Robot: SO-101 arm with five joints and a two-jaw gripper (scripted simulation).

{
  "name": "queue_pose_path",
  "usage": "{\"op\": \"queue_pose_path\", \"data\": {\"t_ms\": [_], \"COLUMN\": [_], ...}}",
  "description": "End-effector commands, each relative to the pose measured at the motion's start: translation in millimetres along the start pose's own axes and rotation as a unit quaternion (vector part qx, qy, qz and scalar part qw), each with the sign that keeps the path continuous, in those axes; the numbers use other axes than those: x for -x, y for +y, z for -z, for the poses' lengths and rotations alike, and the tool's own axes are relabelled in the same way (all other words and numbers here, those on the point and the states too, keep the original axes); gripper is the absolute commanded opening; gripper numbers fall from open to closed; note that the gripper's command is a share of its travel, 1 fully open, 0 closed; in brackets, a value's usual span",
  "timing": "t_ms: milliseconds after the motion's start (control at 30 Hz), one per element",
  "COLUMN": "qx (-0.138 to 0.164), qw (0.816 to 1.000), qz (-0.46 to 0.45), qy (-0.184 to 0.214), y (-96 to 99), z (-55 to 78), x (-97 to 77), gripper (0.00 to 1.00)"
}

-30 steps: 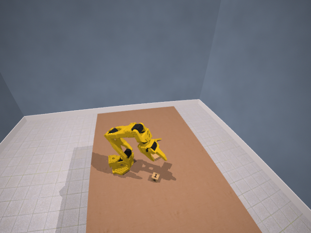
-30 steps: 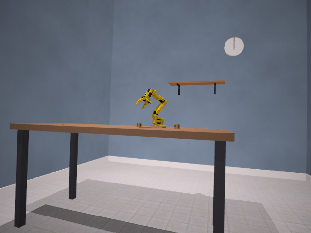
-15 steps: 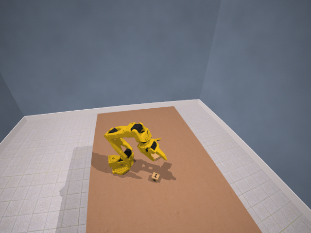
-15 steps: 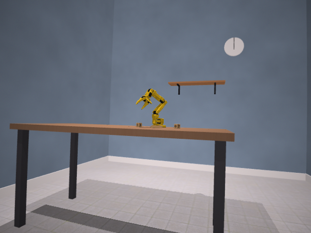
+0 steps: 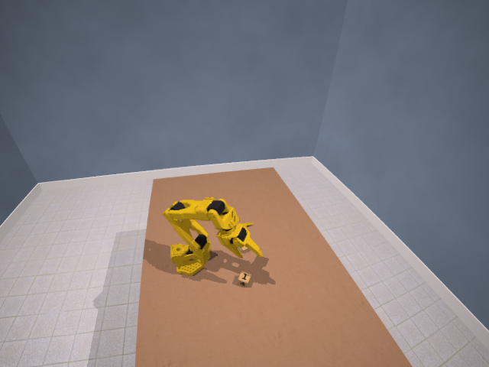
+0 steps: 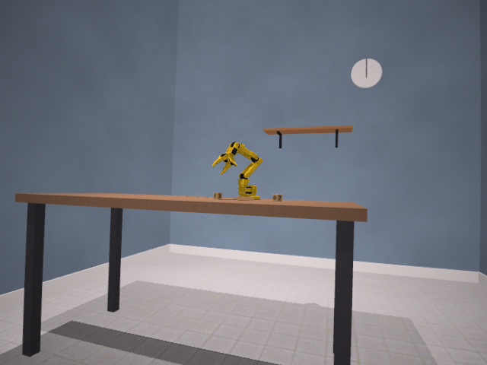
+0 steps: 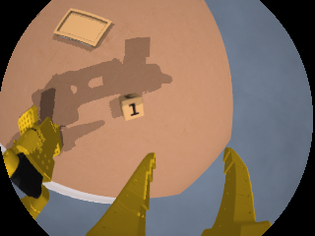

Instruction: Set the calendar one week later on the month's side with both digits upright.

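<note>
- Above the tabletop (image 5: 237, 327) (image 6: 189, 207) (image 7: 197, 123), your hand (image 5: 251, 256) (image 6: 218, 169) (image 7: 190, 152) hangs in the air, fingers apart, nothing between them.
- Arm (image 5: 191, 209) (image 6: 248, 152) is bent up and over, hand angled downward.
- Near cube (image 5: 244, 278) (image 6: 217, 195) (image 7: 132, 107) sits flat on the tabletop, outside the tray, "1" on its top face. You get a "3" on one side in the exterior view.
- Wrist view puts that cube ahead of your fingertips, not touching either.
- Tray (image 6: 246, 198) (image 7: 83, 28) is flat on the tabletop, apart from the near cube; its floor is bare in the wrist view.
- Other cube (image 6: 277, 197) is on the tabletop at the opposite side of the tray, side faces "0" and "7" toward the exterior camera. You can't read its top.
- So neither cube is in the tray; date not set.
- Month side: too small to read on any view.
- Behind the arm in the exterior view: wall shelf (image 6: 308, 130), round clock (image 6: 360, 74) above it to the right.
</note>
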State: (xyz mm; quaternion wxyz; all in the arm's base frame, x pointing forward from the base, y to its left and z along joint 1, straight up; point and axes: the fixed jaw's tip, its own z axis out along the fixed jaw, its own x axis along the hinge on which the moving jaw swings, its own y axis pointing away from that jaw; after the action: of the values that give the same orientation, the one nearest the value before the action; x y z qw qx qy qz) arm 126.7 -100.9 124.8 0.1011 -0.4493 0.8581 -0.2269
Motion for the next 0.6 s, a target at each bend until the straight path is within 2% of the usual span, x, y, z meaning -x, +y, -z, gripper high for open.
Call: {"op": "queue_pose_path", "data": {"t_ms": [0,333,433,567], "qx": [-0.021,-0.016,0.001,0.044], "qw": [1.000,1.000,1.000,0.999], "qz": [0.001,0.001,0.001,0.001], "qy": [0.003,0.003,0.002,-0.001], "y": [-3.8,-3.1,-1.1,4.8], "z": [1.5,0.0,-4.1,-14.3], "x": [-1.8,-1.9,-1.8,-1.4], "gripper": [0.35,0.35,0.35,0.35]}}
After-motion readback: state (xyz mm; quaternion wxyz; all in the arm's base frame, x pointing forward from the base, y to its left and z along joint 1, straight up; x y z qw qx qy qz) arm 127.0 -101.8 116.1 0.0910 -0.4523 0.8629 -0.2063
